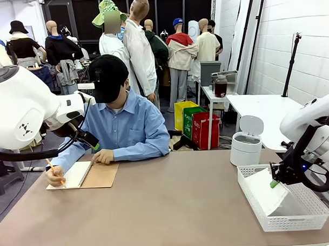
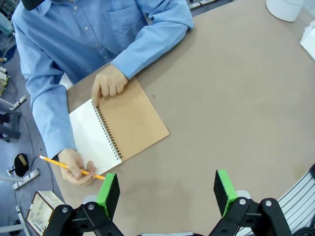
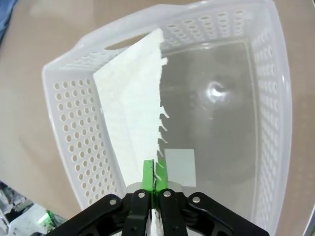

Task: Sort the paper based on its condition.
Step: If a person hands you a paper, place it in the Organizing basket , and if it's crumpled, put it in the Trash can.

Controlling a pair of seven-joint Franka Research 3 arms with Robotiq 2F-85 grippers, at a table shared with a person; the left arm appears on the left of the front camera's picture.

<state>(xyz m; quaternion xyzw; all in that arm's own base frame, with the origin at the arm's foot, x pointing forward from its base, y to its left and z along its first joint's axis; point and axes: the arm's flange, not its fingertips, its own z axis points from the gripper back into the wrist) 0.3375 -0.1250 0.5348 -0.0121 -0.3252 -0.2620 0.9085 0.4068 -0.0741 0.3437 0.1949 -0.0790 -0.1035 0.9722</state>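
Right wrist view, right gripper (image 3: 154,173) pinching torn-edged paper (image 3: 133,118) inside white perforated basket (image 3: 74,128), left gripper (image 2: 167,192) spread wide above table (image 2: 236,108), person writing in notebook (image 2: 118,125).

1. The paper (image 3: 133,98) is white.
2. The basket (image 1: 265,214) is white with a pattern of round holes.
3. The notebook (image 2: 133,123) has a brown cover.
4. The worktop (image 1: 156,209) is plain tan.
5. The pencil (image 2: 69,166) is yellow.
6. The person's shirt (image 1: 127,129) is blue.
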